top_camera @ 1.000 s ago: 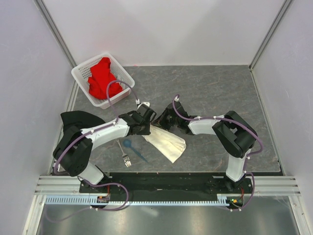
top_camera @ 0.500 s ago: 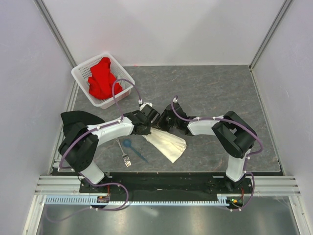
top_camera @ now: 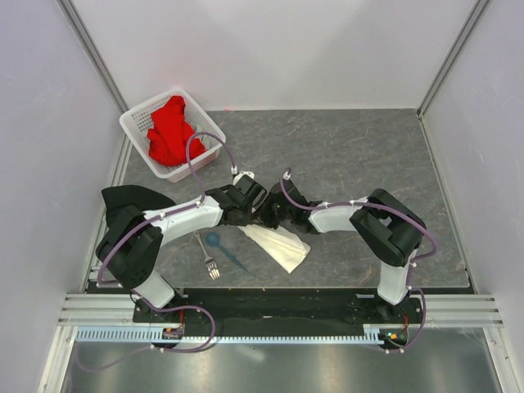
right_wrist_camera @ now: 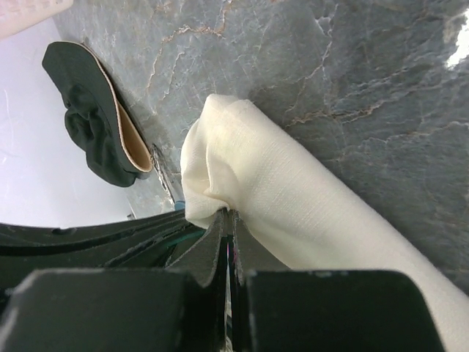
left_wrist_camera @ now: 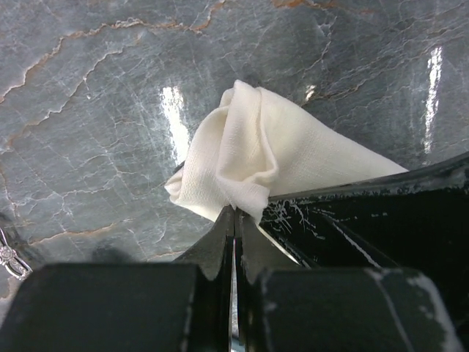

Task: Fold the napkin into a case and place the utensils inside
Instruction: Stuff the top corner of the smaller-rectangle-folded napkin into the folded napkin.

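While the left tool [left_wrist_camera: 234, 214] and right tool [right_wrist_camera: 228, 215] are each pinched tight on the far-left end of the napkin [top_camera: 282, 244], which lies on the bench [top_camera: 368, 155] just right of the fork [top_camera: 209, 257] and spoon [top_camera: 219, 244], folding seems in hand, and next the right tool lets go while the left keeps its pinch.

Open: table [top_camera: 368, 147], far and right side. Blocked: basket [top_camera: 133, 123] far left; black cloth [top_camera: 131, 199] left; fork [top_camera: 206, 254], spoon [top_camera: 214, 241] near left. My left gripper [left_wrist_camera: 234, 220] and right gripper [right_wrist_camera: 227, 216] crowd each other on the napkin [top_camera: 282, 246] mid-table.
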Available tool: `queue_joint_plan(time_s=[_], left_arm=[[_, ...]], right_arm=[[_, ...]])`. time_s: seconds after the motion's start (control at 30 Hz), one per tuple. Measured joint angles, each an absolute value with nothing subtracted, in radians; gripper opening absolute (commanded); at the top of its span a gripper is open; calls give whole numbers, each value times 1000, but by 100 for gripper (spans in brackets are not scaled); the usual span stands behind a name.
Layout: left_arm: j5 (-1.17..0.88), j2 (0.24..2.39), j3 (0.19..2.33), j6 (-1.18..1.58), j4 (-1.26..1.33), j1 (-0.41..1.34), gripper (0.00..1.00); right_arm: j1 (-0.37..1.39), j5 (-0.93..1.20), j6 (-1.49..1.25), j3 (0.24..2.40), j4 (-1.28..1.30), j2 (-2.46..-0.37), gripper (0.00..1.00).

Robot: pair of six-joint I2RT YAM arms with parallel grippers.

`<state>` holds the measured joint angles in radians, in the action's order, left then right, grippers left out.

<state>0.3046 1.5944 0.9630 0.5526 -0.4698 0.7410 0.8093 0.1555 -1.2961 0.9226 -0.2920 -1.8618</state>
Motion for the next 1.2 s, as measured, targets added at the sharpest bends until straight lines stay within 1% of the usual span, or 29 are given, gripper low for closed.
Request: queue_joint_plan(time_s=[0.13, 0.27, 0.4, 0.53, 0.67, 0.9, 1.0, 1.03, 1.1, 1.2], left_arm=[[302, 1582, 945, 554, -456, 738, 2], [270, 1557, 915, 564, -428, 727, 2], [259, 1534, 905, 572, -420, 713, 2], [250, 1518, 905, 579, -414, 699, 2], [233, 1518, 904, 594, -415, 684, 2], [223, 1518, 884, 615, -409, 678, 2], [221, 1509, 859, 625, -395, 678, 2], [221, 1506, 855, 626, -395, 678, 2], [216, 1497, 843, 628, -393, 678, 2], [207, 1486, 835, 632, -390, 678, 2]], right_arm=[[811, 155, -1309, 920, -342, -1902, 0], [817, 156, -1318, 897, -447, -1961, 0], [830, 141, -1308, 890, -499, -1974, 0], [851, 96, -1245, 891, -500, -1970, 0], [891, 34, -1073, 969, -389, -1963, 0], [905, 43, -889, 974, -335, -1930, 9], [892, 89, -863, 955, -350, -1924, 19], [886, 106, -860, 946, -360, -1921, 25], [876, 139, -858, 923, -383, -1911, 29], [860, 185, -853, 897, -403, -1895, 30]])
